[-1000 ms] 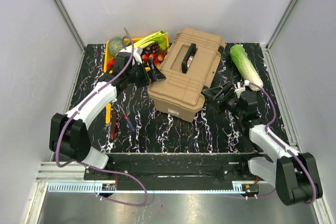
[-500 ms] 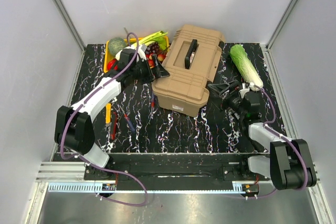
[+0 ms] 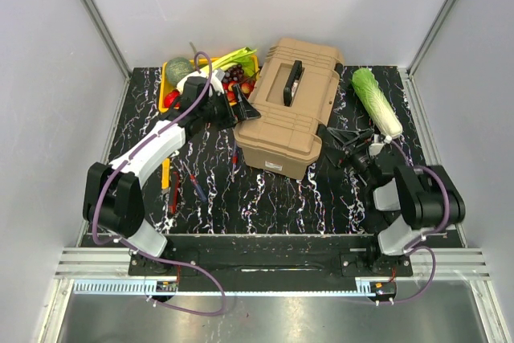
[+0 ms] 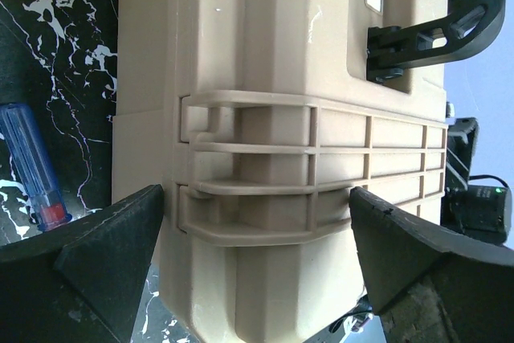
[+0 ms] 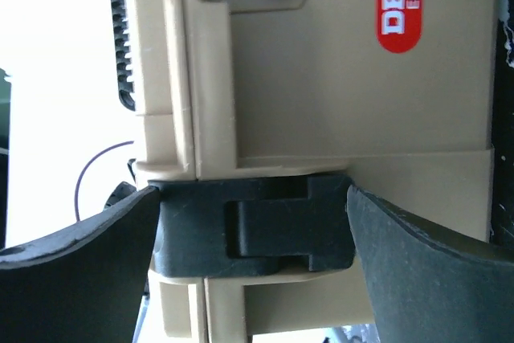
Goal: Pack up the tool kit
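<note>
Your left gripper (image 3: 227, 110) grips the toolbox's end, right gripper (image 3: 341, 139) gapes wide, empty; centre right on latch (image 5: 269, 226), brace toolbox (image 3: 281, 126) with left

Tan ribbed toolbox (image 3: 281, 130): lid shut, black handle (image 3: 291, 82) on top, angled mid-table. Loose hand tools (image 3: 195, 185) lying left-front of it.
</note>
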Motion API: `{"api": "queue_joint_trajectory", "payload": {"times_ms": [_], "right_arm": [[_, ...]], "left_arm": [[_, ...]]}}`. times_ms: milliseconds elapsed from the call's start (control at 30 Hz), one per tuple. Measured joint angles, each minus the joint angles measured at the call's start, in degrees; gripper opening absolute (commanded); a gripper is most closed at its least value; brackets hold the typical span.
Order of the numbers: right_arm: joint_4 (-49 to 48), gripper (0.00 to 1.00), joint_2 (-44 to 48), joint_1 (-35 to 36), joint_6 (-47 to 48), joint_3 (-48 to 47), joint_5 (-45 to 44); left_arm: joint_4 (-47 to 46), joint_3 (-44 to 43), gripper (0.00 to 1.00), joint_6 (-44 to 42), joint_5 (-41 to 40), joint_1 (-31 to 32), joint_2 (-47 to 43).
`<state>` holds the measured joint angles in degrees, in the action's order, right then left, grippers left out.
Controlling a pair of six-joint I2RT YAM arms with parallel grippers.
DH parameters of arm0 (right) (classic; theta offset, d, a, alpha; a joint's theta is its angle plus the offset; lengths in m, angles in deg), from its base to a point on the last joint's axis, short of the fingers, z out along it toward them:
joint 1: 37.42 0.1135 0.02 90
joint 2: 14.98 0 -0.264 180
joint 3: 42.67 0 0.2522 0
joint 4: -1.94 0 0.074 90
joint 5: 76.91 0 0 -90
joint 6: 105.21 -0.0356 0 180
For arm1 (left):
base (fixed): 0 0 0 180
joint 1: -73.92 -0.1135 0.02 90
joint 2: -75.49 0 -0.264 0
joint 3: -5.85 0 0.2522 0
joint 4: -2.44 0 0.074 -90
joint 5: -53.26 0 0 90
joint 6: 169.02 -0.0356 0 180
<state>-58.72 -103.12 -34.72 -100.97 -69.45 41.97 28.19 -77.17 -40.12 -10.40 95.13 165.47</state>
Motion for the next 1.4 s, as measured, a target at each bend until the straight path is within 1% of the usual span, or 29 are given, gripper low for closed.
{"api": "queue_joint_trajectory", "payload": {"times_ms": [67,133,233,467,600,700,867,1233,1400], "right_arm": [[-5.6,0.99,-5.8,-0.5,-3.4,-0.2,-0.7],[-6.5,0.99,-10.7,-0.5,-5.7,-0.7,-0.7],[-3.2,0.99,-12.5,-0.2,-6.7,-0.8,-0.7],[-0.6,1.0,-9.4,0.0,-9.0,-0.9,-0.7],[1.4,0.99,-5.6,0.2,-11.2,0.2,-0.8],[1.2,1.0,-0.8,0.9,-12.9,1.2,-1.4],[3.2,0.99,3.1,1.2,-12.3,3.3,-3.1],[4.2,0.99,3.9,1.2,-12.1,3.1,-3.0],[4.5,0.99,2.1,1.2,-12.2,1.2,-2.8]], "left_arm": [[0.1,0.0,0.99,0.0,0.0,0.0,0.0],[0.1,0.0,0.99,0.0,0.0,0.0,0.0],[0.1,0.0,0.99,0.0,0.1,0.0,0.0],[0.1,0.0,0.99,0.1,0.2,0.0,0.0],[0.2,-0.2,0.99,0.2,0.2,0.0,0.0],[0.5,-0.3,0.99,0.2,0.1,0.0,0.0],[2.5,-1.2,0.99,0.4,0.5,0.3,0.1],[3.4,-1.5,0.99,1.4,0.7,0.5,0.2],[3.5,-1.5,0.99,1.9,0.7,0.5,0.2]]}}
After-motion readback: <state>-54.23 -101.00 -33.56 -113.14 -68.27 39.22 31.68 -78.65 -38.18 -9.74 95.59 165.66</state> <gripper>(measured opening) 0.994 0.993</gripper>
